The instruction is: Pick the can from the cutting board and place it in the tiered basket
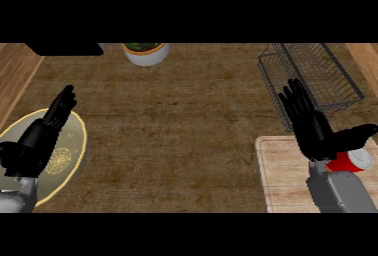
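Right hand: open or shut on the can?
Open: the right hand has straight fingers, thumb spread above the red can on the cutting board.

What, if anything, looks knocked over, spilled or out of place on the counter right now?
Nothing stands out. The red can sits on the cutting board, partly hidden by the open right hand. The tiered basket stands at the far right. The left hand rests open over the plate. No spill shows.

Two grey, cylindrical forearms are seen. Each is ended by a black hand: left hand, right hand.
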Robot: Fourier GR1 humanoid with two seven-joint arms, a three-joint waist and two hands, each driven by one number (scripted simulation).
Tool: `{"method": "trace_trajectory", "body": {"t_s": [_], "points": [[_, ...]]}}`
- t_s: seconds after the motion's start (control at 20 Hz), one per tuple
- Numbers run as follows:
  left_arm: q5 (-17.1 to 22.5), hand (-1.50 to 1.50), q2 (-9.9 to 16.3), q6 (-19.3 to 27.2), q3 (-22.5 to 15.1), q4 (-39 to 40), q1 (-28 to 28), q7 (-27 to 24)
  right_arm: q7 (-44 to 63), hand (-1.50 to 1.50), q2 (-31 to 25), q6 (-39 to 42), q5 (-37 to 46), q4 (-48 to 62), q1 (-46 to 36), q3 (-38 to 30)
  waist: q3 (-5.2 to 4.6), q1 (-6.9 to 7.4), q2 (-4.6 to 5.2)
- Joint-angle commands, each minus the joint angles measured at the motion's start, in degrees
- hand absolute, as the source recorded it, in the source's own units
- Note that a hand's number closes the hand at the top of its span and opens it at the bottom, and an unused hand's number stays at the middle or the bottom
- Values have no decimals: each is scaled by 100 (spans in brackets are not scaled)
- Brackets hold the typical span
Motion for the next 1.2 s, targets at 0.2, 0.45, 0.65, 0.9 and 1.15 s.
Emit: {"method": "trace_trajectory", "body": {"t_s": [0.2, 0.45, 0.65, 0.9, 1.15], "points": [[-778, 0, -168, 795, 261, 589, -132, -92, 307, 150, -1642, 1843, -1232, -149, 506, -1269, -114, -219, 61], [-525, 0, -142, 681, 282, 369, 84, 171, 395, -150, -2266, -123, 169, 981, 1281, -1892, -122, -293, 87], [-696, 0, -358, 674, 237, 623, -320, 351, -178, -150, -2409, 463, 44, 1109, 1658, -2258, -115, -138, 58], [-693, 0, -291, 583, 281, 576, -94, 178, 544, -150, -3812, 1598, 108, 493, 2017, -2287, -124, -149, 44], [-868, 0, -611, 769, 13, 474, -49, 225, 1163, -150, -4777, 2539, 433, 77, 1928, -1823, -126, -49, 49]]}}
